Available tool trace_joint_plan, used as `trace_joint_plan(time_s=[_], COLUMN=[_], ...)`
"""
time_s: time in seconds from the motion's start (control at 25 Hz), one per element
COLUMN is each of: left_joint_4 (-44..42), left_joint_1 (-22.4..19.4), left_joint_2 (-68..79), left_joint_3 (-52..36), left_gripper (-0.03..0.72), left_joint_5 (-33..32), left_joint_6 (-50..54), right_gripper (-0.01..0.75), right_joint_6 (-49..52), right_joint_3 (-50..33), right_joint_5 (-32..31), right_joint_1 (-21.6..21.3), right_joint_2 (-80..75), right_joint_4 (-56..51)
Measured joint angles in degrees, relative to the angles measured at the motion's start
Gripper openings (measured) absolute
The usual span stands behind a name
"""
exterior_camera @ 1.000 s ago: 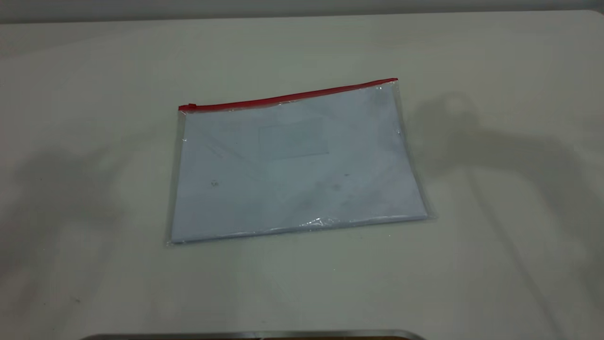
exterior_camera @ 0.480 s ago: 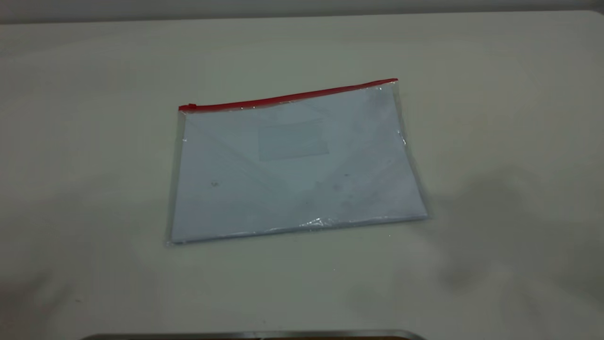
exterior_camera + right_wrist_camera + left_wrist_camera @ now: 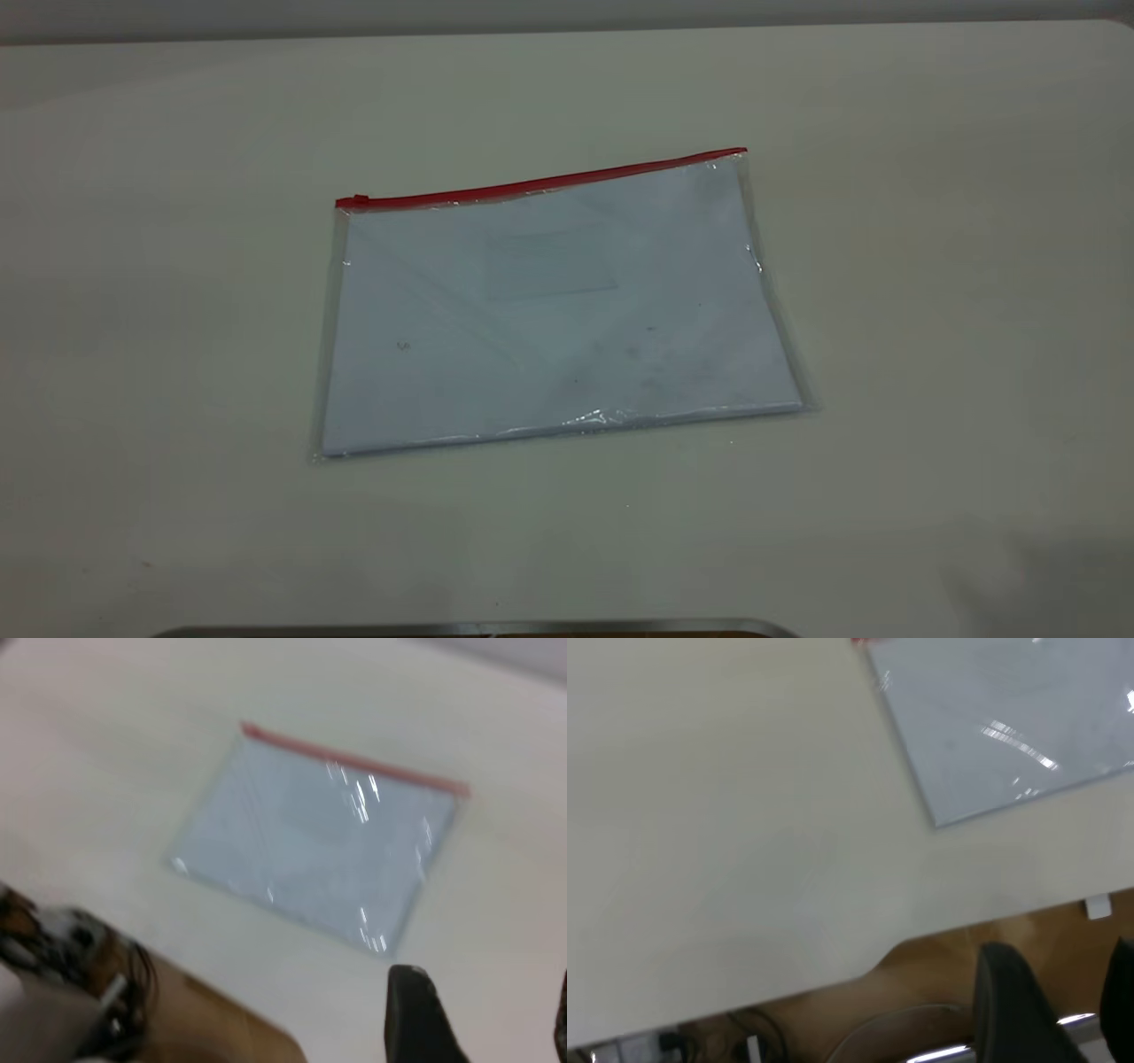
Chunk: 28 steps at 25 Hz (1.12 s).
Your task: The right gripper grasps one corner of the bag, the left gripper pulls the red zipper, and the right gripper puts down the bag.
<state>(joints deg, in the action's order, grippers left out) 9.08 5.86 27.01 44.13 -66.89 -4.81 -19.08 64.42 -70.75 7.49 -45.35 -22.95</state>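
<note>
The bag (image 3: 558, 310), a clear flat pouch with pale blue-white sheets inside, lies flat on the table. The red zipper (image 3: 540, 183) runs along its far edge, with the slider tab (image 3: 359, 200) at the left end and the red-strip corner of the bag (image 3: 742, 153) at the right. Neither gripper shows in the exterior view. The left gripper (image 3: 1063, 1005) is open and empty, beyond the table's edge, far from the bag (image 3: 1010, 718). The right gripper (image 3: 487, 1023) is open and empty above bare table, apart from the bag (image 3: 319, 842) and its zipper (image 3: 354, 760).
The pale table (image 3: 930, 266) surrounds the bag on all sides. A metal rim (image 3: 478, 628) shows at the near edge. The left wrist view shows the table's edge (image 3: 859, 970) with brown floor below; cables (image 3: 53, 948) lie off the table.
The arm shadows on the table to the left and right of the bag have slid off toward the near corners. The bag has not moved.
</note>
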Motion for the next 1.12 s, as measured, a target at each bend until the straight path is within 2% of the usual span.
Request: trace_joint_plan(time_s=[0.24,0.36,0.48,0.64,1.12], left_joint_4=[-4.98,-7.00,-7.06,-7.06,-7.06], left_joint_1=[0.00,0.00,0.00,0.00,0.00], left_joint_2=[-8.19,-11.25,-13.52,-14.22,-14.26], left_joint_3=[-8.65,-12.12,-15.61,-16.30,-16.30], left_gripper=[0.318,0.318,0.318,0.318,0.318], left_joint_5=[0.20,0.32,1.33,1.91,2.14], left_joint_6=[-0.03,-0.03,0.13,2.11,2.57], right_gripper=[0.413,0.413,0.411,0.394,0.375], right_joint_6=[3.65,7.00,11.84,17.65,18.46], right_joint_3=[-21.65,-30.08,-36.15,-36.86,-36.90], right_joint_5=[0.00,0.76,4.24,6.27,6.46], right_joint_1=[0.00,0.00,0.00,0.00,0.00], right_joint_2=[15.13,22.14,28.57,33.31,34.87], right_joint_4=[6.81,11.80,16.83,21.25,21.29])
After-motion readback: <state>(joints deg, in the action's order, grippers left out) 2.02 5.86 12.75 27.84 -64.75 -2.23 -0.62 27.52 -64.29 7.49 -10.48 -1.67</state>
